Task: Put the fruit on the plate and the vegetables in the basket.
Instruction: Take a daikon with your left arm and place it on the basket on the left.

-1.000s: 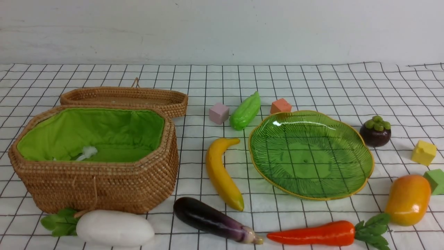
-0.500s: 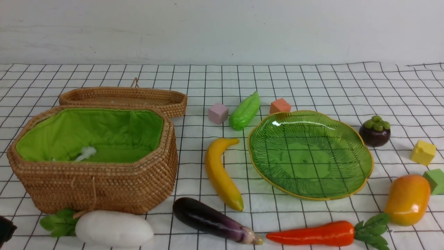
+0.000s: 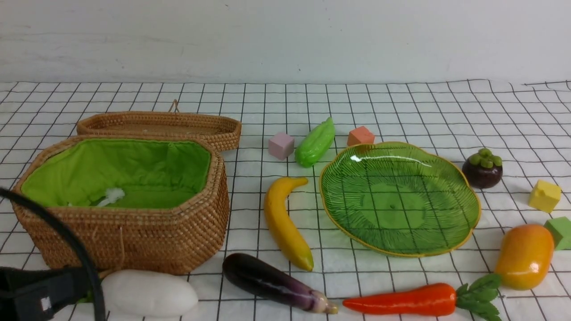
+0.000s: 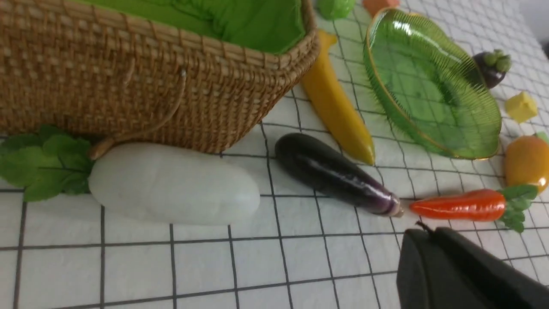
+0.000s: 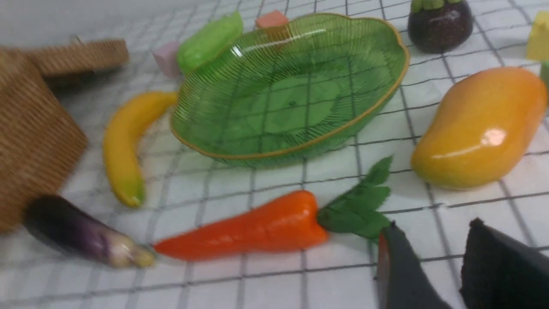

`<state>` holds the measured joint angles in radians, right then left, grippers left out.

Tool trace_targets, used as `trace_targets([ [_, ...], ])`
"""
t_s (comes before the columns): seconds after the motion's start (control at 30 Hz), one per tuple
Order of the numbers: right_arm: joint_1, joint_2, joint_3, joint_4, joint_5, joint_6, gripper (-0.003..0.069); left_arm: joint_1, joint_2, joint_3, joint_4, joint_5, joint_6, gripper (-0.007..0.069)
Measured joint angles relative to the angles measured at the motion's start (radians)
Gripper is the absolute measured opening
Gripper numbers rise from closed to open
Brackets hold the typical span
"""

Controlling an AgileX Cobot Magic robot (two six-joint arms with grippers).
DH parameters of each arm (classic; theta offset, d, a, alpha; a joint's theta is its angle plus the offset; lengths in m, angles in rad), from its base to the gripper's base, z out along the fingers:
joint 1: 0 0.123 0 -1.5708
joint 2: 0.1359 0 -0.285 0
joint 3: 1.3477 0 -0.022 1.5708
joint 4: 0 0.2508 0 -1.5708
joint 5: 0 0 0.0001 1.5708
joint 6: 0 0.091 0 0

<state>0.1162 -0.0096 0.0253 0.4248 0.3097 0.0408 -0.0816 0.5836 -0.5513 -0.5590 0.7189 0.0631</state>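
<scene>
Left gripper shut on nothing, high above the table. We judge the risk here: unless the jaws part first, they will only shove the smooth radish. It lies just beside the basket wall, leaving little finger room. Right gripper parted, empty, near the carrot leaves; pinching leaves alone could let it swing.

Basket holds one small white scrap, too small for us to identify. Plate bare. Banana, mango, mangosteen, eggplant, gourd all lie on the cloth.
</scene>
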Motion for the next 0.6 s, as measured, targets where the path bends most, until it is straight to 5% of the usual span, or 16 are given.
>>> trace_targets([
  [0.27,0.0,0.0,-0.007,0.381,-0.123,0.091,0.0225,0.0,0.117,-0.068,-0.015,0.161,0.245,-0.0013],
  [0.4,0.0,0.011,-0.103,0.414,0.058,0.041,0.0157,-0.019,0.154,-0.118,-0.006,0.232,0.298,-0.0013],
  [0.6,0.0,0.27,-0.595,0.303,0.644,-0.22,0.0041,-0.176,0.258,-0.242,0.143,0.319,0.321,-0.0013],
])
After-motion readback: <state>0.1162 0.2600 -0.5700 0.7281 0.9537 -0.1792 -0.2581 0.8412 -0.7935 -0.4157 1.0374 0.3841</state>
